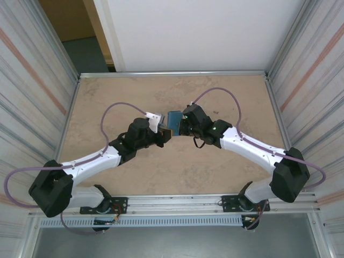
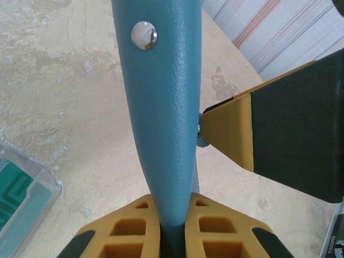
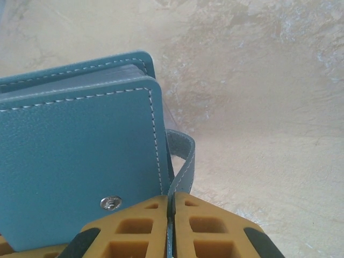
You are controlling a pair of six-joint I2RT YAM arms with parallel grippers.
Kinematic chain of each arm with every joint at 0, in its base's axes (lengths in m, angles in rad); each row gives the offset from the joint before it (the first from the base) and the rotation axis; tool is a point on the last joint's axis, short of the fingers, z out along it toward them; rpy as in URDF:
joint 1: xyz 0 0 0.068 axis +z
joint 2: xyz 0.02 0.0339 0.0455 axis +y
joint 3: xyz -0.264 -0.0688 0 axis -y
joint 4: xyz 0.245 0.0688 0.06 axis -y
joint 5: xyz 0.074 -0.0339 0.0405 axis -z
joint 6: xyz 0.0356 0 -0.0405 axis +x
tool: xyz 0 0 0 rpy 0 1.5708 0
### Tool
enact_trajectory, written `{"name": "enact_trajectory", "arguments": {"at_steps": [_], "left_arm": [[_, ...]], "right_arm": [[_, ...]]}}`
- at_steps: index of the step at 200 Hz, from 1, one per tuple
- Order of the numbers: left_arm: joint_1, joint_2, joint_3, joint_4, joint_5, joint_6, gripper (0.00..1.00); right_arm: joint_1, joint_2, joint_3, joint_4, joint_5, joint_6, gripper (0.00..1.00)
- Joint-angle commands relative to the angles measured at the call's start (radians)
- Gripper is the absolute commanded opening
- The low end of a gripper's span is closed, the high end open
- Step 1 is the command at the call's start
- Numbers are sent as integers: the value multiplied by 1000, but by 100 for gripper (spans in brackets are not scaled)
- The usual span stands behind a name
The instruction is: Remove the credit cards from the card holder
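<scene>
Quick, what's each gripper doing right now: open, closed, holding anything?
Left gripper: closed on the card holder.
Right gripper: closed on the card holder's strap.

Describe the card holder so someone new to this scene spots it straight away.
Start at the middle of the beige table, where the two arms meet. The card holder is the small teal-blue wallet pinched between the left hand and the right hand. Unlike the green card in a clear sleeve lying on the table, it is grained leather with white stitching and a silver snap stud.
</scene>
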Motion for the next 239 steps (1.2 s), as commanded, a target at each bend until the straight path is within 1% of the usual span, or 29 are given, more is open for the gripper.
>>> {"name": "enact_trajectory", "arguments": {"at_steps": [1, 17, 35, 54, 67, 81, 102, 133, 152, 175, 219, 239], "left_arm": [[4, -18, 4, 75, 7, 0, 0], [12, -22, 9, 70, 29, 14, 0], [33, -30, 24, 44, 82, 44, 0], [69, -34, 42, 28, 180, 70, 0], [95, -35, 56, 19, 258, 80, 0], [110, -35, 67, 15, 320, 87, 0], [123, -33, 82, 14, 395, 89, 0], [130, -34, 85, 39, 460, 70, 0], [140, -39, 79, 67, 484, 46, 0], [159, -48, 64, 116, 512, 7, 0], [181, -60, 49, 182, 568, -43, 0], [181, -60, 52, 200, 602, -58, 0]], "right_arm": [[-13, -40, -17, -23, 31, -5, 11], [-23, -55, -25, -17, 23, -15, 15], [-36, -73, -35, -11, 12, -26, 22], [-55, -92, -52, 11, -19, -40, 28], [-80, -102, -67, 35, -55, -44, 29], [-112, -114, -91, 74, -125, -42, 31], [-165, -137, -140, 178, -276, -45, 36], [-243, -175, -214, 330, -486, -35, 44], [-282, -200, -249, 398, -592, -32, 45], [-311, -233, -276, 444, -673, -40, 45], [-326, -293, -314, 498, -755, -68, 48], [-325, -308, -320, 506, -766, -74, 48]]}}
